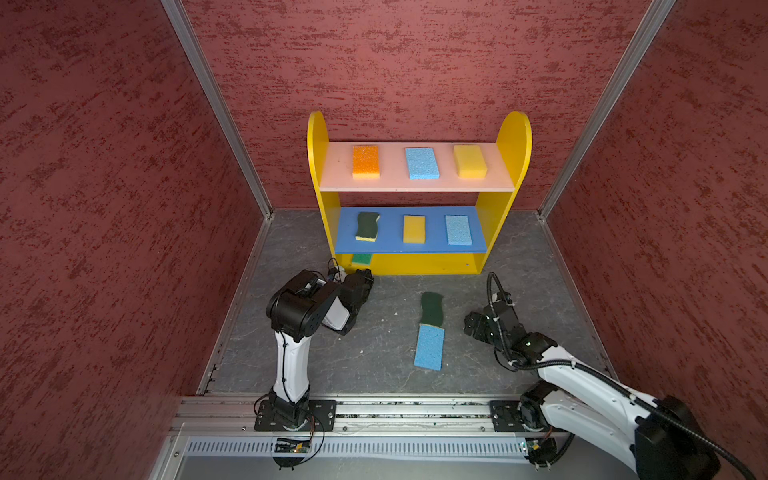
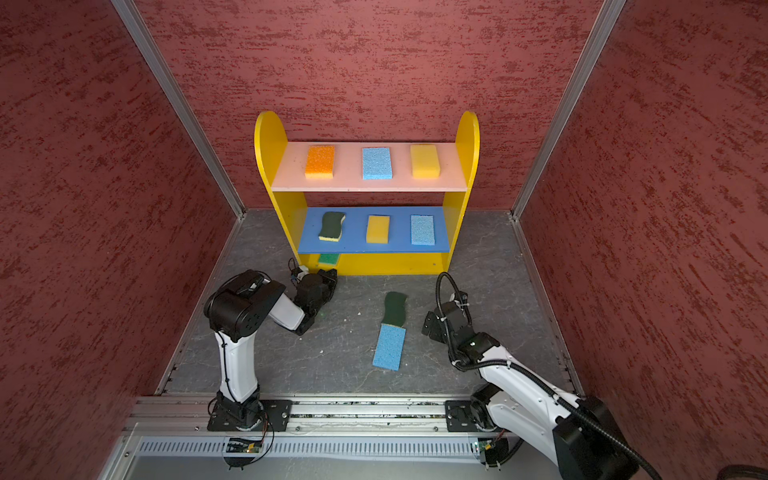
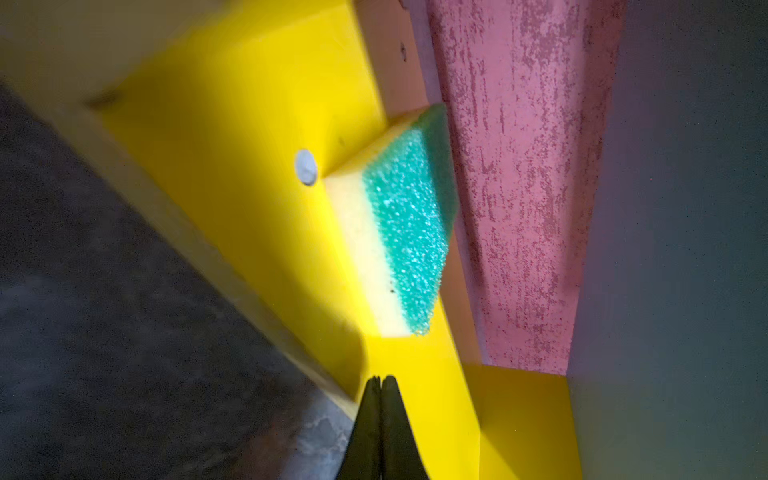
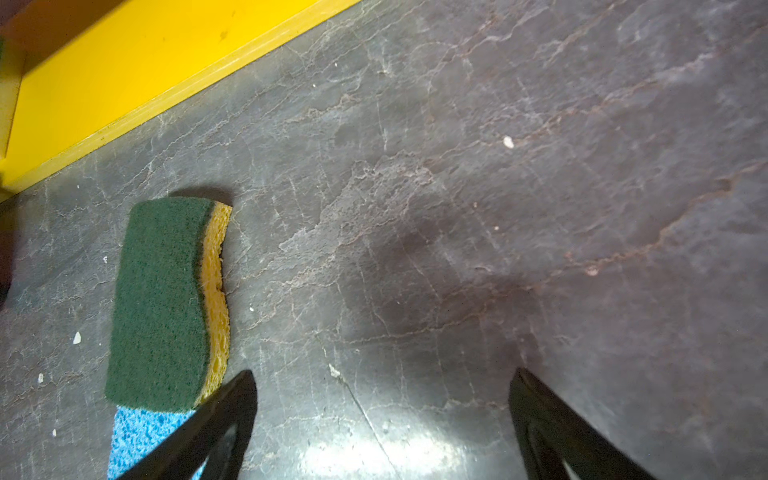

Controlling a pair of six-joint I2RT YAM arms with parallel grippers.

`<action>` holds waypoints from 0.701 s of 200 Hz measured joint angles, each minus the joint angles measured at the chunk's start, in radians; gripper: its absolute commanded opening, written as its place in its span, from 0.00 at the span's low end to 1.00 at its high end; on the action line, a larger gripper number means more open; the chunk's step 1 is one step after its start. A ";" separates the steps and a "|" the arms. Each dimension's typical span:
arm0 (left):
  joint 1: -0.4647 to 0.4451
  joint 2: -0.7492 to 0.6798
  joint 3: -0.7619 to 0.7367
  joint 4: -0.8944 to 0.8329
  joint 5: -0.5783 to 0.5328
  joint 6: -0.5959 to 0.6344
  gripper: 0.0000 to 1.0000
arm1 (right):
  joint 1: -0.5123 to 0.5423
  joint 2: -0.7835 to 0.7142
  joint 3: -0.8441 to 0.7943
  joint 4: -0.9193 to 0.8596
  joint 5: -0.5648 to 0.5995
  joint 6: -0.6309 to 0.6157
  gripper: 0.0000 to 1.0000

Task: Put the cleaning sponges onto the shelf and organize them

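1. Your shelf [image 1: 513, 137] stands at the back of the counter [image 1: 365, 361], close to the red wall [image 1: 415, 62].
2. On its pink upper board [image 1: 415, 183], reading left to right in both top views, lie the orange sponge [image 1: 365, 161], the upper blue sponge [image 1: 422, 163] and the upper yellow sponge [image 1: 469, 161]; each lies apart from its neighbour.
3. The blue middle board [image 1: 390, 244] carries the shelved scourer [image 1: 367, 225], the middle yellow sponge [image 1: 414, 229] and the middle blue sponge [image 1: 458, 230], spaced the same way.
4. The green-topped sponge [image 3: 399, 232] lies flat on the yellow base [image 1: 428, 264] at its left end; in both top views the blue board hides most of it.
5. Your left hand [image 3: 380, 380] is clenched, fingertips pressed together with nothing between them; it sits at the base's front edge, near the green-topped sponge but apart from it.
6. The loose scourer [image 1: 432, 308] and the loose blue sponge [image 1: 429, 347] lie on the counter in front of the shelf, touching end to end; the scourer is nearer the shelf, dark green face up.
7. Your right hand [image 4: 383, 374] is released, jaws wide and empty; it is low over bare counter, just beside the loose scourer.
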 measured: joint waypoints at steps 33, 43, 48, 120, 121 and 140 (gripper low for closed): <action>0.023 -0.021 0.001 -0.053 0.022 0.003 0.00 | 0.000 0.000 0.000 0.000 0.000 0.000 0.95; 0.029 -0.021 0.006 -0.060 0.030 0.003 0.00 | 0.000 -0.002 0.000 0.000 0.000 0.000 0.96; 0.031 -0.020 0.008 -0.062 0.034 0.003 0.00 | 0.000 -0.003 -0.001 0.000 0.000 0.000 0.95; 0.035 0.011 0.041 -0.047 0.032 -0.009 0.00 | 0.000 -0.012 -0.006 0.000 0.002 0.000 0.95; 0.035 0.011 0.041 -0.047 0.032 -0.009 0.00 | 0.000 -0.012 -0.006 -0.001 0.002 0.000 0.96; 0.032 0.011 0.044 -0.053 0.024 -0.012 0.00 | 0.000 -0.012 -0.006 -0.001 0.002 0.000 0.95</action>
